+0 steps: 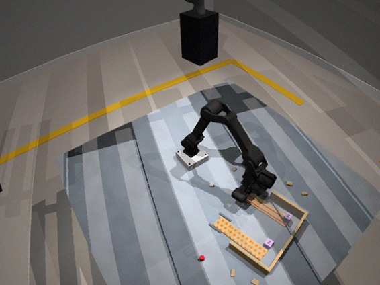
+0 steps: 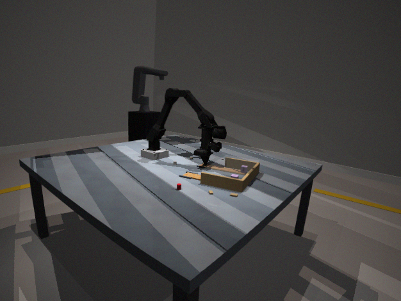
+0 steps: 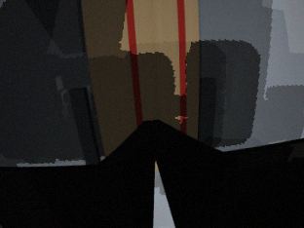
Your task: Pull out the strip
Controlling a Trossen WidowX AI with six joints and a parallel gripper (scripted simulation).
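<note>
"As we take the top view from left to right, what is recorded first?"

"A pale base (image 1: pixel 191 163) (image 2: pixel 164 154), then the black arm (image 1: pixel 240 133) (image 2: pixel 194 102), rising from it to a high elbow and sloping down to a wrist section pointed at the tabletop (image 1: pixel 112 182) (image 2: pixel 129 200)."

"State of the jaws (image 1: pixel 246 202) (image 2: pixel 205 164)?"

"Closed, tips together, over the open-side end of the red-striped strip (image 1: pixel 268 210) (image 2: pixel 223 168) (image 3: pixel 156 29). Contact with it cannot be confirmed."

"And the lettering?"

"Of the two lilac cubes, the dotted-strip cube (image 1: pixel 268 242) (image 2: pixel 234 175) comes first, at the inner end of the orange-dotted strip (image 1: pixel 238 237) (image 2: pixel 191 175). Farther right, the striped-strip cube (image 1: pixel 288 215) (image 2: pixel 243 168) sits at the far end of its strip. Each bears one dark character, Z or a turned N; I cannot tell which."

"Their position relative to the jaws?"

"Both well apart from them, inside the wooden border (image 1: pixel 288 242) (image 2: pixel 223 181)."
</note>
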